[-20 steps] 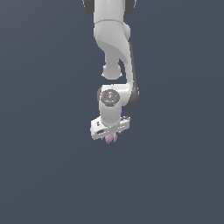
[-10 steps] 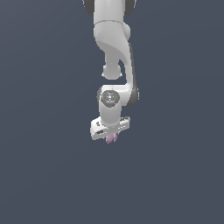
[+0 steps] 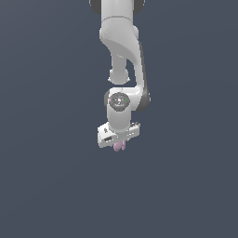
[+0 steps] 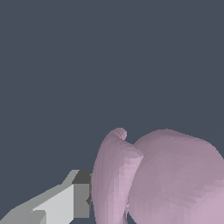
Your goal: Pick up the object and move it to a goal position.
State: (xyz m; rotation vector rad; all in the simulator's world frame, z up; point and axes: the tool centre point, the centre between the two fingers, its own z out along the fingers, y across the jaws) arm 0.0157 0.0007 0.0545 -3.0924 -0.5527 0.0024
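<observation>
In the exterior view the white arm [image 3: 122, 56] reaches down from the top of the picture against a plain dark grey-blue ground, with its wrist joint facing the camera and the gripper [image 3: 119, 145] pointing downward below it. The object [image 3: 119, 146], a small pale pink-lilac lump, pokes out just under the gripper's white body, roughly below its middle and a touch toward the exterior view's right; only its lower lobes show, the rest being hidden by the hand. It is narrower than the white body above it. The wrist view sees the same thing from close by: the object [image 4: 162, 179] fills much of the picture as two rounded lobes, one tall and narrow with a small curled tip, the other broad and bulging. One finger [image 4: 65, 203], pale grey with a dark pad, lies right against the narrow lobe's flank, touching it or nearly so. The other finger cannot be seen in either picture, since the lump itself covers the place where it would sit. From the object hanging directly beneath the hand with a pad pressed to its side, the gripper appears to be clamped on it, with the lump sitting between the jaws.
</observation>
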